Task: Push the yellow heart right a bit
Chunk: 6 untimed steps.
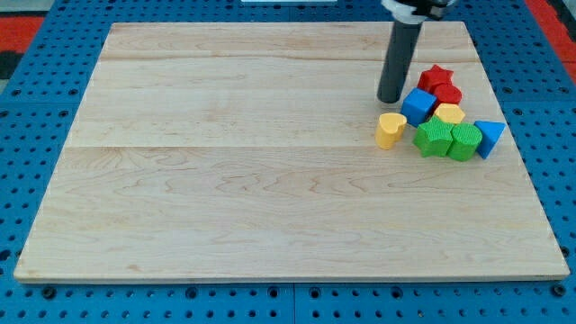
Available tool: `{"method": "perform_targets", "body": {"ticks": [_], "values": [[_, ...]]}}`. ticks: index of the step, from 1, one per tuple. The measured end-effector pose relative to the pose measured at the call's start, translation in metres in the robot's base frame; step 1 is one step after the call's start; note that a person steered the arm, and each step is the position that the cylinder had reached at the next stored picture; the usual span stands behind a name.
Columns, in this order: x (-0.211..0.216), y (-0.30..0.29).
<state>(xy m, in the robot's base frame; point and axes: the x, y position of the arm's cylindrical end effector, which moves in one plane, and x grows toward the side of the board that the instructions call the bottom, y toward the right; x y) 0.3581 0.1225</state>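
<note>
The yellow heart [390, 130] lies on the wooden board [225, 180] at the view's right, just left of a cluster of blocks. My tip [390, 99] stands on the board a short way above the heart toward the view's top, not touching it, and just left of the blue cube [418, 105]. The cluster holds a red star [436, 76], a red block [447, 94], a yellow block [449, 113], two green blocks [434, 138] [465, 141] and a blue triangle [490, 137]. The heart sits close to the left green block.
The board rests on a blue pegboard table [36, 108]. The board's right edge [517, 144] runs close behind the blue triangle.
</note>
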Motion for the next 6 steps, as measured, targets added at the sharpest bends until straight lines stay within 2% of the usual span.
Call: {"method": "perform_targets", "body": {"ticks": [1, 2, 4, 6], "values": [[0.011, -0.052], [0.031, -0.058], [0.042, -0.027], [0.073, -0.02]]}}
